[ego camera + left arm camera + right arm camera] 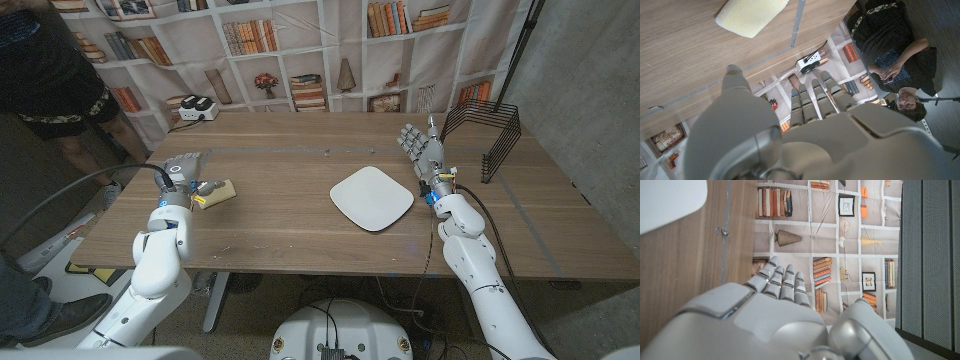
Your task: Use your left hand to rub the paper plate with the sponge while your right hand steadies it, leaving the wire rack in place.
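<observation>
Sponge point(217, 194) lies by the desk's point(300, 240) left edge, just beside the spread, empty left robot hand point(183, 170). A clumsy grab may push it off. The right robot hand point(420, 148), also spread, moves away from the rack point(490, 135) reaching the plate point(372, 197).

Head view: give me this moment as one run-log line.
left hand open beside sponge | right hand open, off paper plate | wire rack standing

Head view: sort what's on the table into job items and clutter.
For the job:
- sponge
- paper plate
- left robot hand, open beside the sponge
- right robot hand, open
- wire rack, to stay put

Just lying about:
- white charger box at the far edge
</observation>
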